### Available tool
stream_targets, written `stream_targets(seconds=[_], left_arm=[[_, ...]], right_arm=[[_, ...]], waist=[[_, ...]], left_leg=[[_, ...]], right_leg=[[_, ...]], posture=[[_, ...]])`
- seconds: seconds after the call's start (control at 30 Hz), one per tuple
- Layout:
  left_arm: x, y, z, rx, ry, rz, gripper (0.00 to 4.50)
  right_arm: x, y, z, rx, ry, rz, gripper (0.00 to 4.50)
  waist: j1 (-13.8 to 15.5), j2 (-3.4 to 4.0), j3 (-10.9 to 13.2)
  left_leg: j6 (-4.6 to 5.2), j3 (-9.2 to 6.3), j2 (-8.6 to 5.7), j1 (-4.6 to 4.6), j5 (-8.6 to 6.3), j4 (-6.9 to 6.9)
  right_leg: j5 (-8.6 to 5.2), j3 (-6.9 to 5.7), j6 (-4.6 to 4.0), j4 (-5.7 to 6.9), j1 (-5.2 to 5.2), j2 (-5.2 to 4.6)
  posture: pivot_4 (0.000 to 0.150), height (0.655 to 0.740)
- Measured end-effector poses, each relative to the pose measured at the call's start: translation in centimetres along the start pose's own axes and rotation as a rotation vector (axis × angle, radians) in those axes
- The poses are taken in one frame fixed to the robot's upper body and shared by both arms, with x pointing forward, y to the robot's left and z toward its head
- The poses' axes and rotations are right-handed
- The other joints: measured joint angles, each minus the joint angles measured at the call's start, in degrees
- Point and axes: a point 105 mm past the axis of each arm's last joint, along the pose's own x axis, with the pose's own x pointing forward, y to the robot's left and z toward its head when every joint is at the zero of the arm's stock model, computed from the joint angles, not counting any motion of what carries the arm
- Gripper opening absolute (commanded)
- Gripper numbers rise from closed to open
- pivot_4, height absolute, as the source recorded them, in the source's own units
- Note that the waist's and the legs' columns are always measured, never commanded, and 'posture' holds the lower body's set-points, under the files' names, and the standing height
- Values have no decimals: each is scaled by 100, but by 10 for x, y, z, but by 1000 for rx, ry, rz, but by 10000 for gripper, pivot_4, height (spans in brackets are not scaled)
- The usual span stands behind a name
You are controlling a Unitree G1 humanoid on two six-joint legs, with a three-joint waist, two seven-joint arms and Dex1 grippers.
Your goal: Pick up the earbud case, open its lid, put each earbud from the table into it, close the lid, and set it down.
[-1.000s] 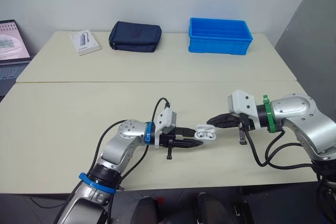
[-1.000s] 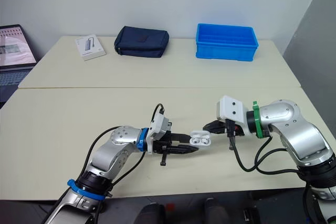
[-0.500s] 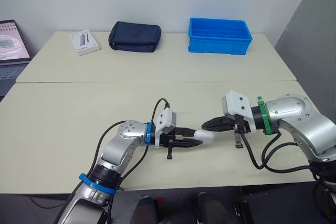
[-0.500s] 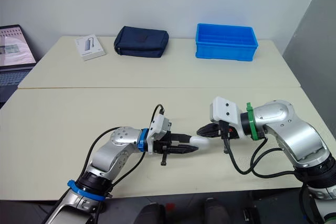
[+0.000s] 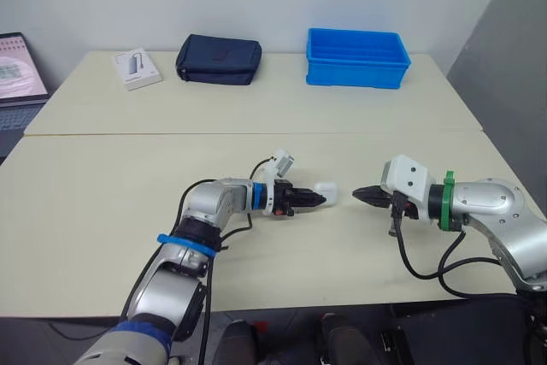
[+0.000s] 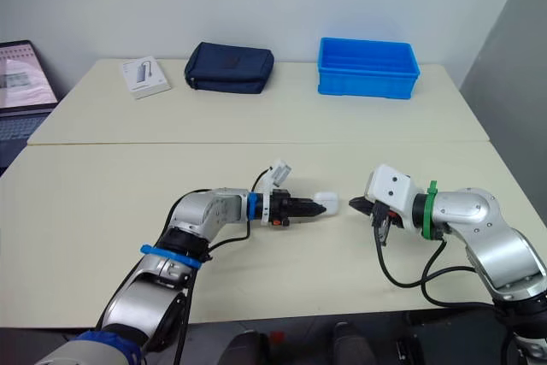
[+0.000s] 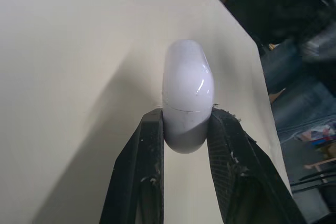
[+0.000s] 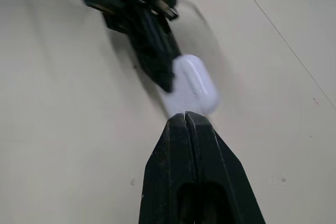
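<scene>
The white earbud case (image 5: 327, 193) has its lid closed and is pinched at one end by my left gripper (image 5: 313, 199), low over the front table. In the left wrist view the case (image 7: 188, 93) sits squeezed between the two black fingers (image 7: 152, 153). My right gripper (image 5: 359, 194) is shut with nothing in it, its tip a short gap to the right of the case and pointing at it. The right wrist view looks past the closed fingertips (image 8: 185, 121) to the case (image 8: 197, 80) and the left gripper (image 8: 149, 35) behind it.
A blue bin (image 5: 357, 58), a navy pouch (image 5: 219, 59) and a white box (image 5: 137, 67) stand on the far table. A laptop (image 5: 19, 74) is at the far left. A seam (image 5: 256, 133) divides the two tables.
A second ago the case's lid stood open; my right gripper pressed against it and has since drawn back to the right. The lid is now closed, and my left arm has turned and shifted the case slightly farther away.
</scene>
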Motion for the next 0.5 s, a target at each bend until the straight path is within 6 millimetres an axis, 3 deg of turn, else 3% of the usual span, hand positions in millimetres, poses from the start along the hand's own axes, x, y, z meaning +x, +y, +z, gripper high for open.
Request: stream_targets(seconds=[0.03, 0.27, 0.37, 0.5], left_arm=[[0, 2, -2, -28, 16, 2, 8083], [-11, 7, -7, -55, 85, -15, 28737], [-34, 8, -8, 37, 141, 4, 36212], [-87, 14, -17, 239, 221, 112, 44955]], right_arm=[[0, 4, 2, -2, -11, 18, 0], [-4, 11, 2, 15, -17, 47, 0], [-8, 16, -1, 20, 2, 74, 0], [-14, 17, -3, 7, 33, 91, 13011]], waist=[[-1, 0, 0], [-1, 1, -1], [-37, 3, -2], [-138, 7, -4]], left_leg=[[0, -5, 0, 1, 0, 0], [0, -8, 0, 6, 0, 2], [0, -9, 7, 11, 0, -3], [0, 3, 24, 36, 0, -16]], right_leg=[[0, -3, 0, 2, 0, 2], [2, -3, -5, 5, 4, 3], [3, -1, -6, 8, 3, 9], [4, 10, -16, 12, 8, 22]], posture=[[1500, 7280], [1500, 7280], [1500, 7280], [1500, 7280]])
